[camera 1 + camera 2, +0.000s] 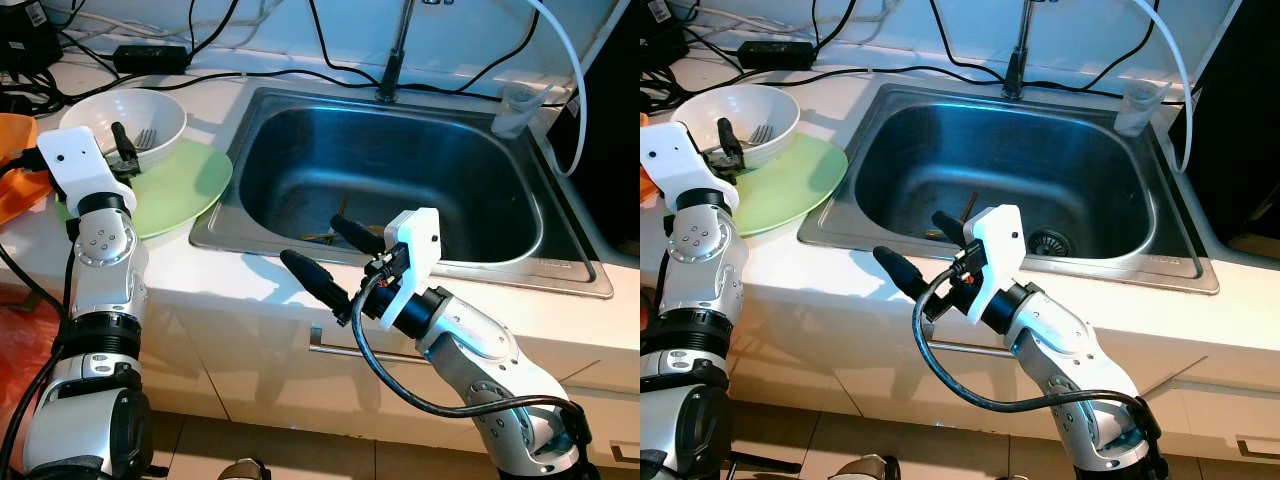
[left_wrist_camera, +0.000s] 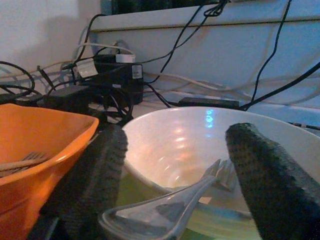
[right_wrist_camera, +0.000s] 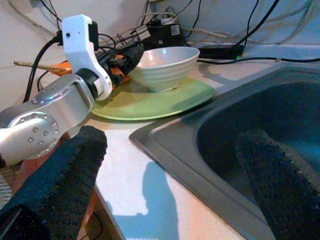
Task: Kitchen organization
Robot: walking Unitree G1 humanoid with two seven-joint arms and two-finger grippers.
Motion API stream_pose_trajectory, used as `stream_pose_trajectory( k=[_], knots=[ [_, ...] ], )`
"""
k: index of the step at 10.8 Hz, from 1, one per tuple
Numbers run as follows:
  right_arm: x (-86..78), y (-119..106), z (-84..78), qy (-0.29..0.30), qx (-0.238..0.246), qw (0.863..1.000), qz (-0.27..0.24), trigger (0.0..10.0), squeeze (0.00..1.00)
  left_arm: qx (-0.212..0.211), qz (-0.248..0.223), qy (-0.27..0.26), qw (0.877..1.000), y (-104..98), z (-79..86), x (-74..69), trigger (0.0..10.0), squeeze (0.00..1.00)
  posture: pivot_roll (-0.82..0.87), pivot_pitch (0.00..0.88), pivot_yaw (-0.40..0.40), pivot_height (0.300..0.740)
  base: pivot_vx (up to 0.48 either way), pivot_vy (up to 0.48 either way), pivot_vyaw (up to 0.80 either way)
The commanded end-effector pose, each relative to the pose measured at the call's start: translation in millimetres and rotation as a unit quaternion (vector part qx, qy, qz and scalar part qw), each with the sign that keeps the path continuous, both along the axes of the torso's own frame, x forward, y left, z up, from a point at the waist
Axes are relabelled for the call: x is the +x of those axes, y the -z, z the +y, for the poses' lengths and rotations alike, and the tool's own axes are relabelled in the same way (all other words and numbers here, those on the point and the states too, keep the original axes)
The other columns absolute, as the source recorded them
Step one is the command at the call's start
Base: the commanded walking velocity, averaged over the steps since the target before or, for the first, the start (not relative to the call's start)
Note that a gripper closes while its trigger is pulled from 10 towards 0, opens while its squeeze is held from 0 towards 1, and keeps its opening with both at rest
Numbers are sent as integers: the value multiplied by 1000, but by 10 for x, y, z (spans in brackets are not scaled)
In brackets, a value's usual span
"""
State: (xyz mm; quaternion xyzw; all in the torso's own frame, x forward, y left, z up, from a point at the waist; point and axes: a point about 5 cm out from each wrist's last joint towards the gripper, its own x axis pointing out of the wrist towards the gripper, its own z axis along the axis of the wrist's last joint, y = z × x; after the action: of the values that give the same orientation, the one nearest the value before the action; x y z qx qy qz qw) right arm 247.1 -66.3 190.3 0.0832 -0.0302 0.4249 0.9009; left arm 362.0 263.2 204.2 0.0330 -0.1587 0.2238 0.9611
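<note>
Left gripper [image 2: 175,200], fingers spread around a fork [image 2: 165,207] beside the white bowl [image 1: 135,120], should close squarely before lifting; right gripper [image 1: 325,260] hovers open.

The orange bowl [image 1: 14,165] is cut off at the 9 o'clock edge, and the left arm [image 1: 100,240] hides part of it. The fork [image 2: 165,200] runs out past the 6 o'clock edge of the left wrist view, between the left gripper's fingers [image 2: 92,180]. Thin brown sticks [image 1: 962,212] on the sink [image 1: 1010,180] floor are partly behind the right gripper [image 1: 925,250] and too small to identify. The clear cup [image 1: 520,108] at 1 o'clock is blurred.
</note>
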Motion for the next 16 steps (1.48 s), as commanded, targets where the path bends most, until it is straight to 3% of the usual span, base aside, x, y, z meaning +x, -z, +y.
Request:
stream_pose_trajectory(
  k=[1,10,16],
  knots=[
    [-11,-10,12,-1,-3,1000,-1,10000,0,3,-3,10,1000,-26,-41,22,0,0,45,82,-29,740,0,0,0],
    [-6,5,27,0,-2,1000,3,10000,0,15,-26,28,999,-131,-132,33,0,0,46,81,-26,740,0,0,0],
    [8,3,19,1,-2,1000,0,10000,0,52,-59,63,995,-278,-401,27,0,0,50,69,-24,740,0,0,0]
  ],
)
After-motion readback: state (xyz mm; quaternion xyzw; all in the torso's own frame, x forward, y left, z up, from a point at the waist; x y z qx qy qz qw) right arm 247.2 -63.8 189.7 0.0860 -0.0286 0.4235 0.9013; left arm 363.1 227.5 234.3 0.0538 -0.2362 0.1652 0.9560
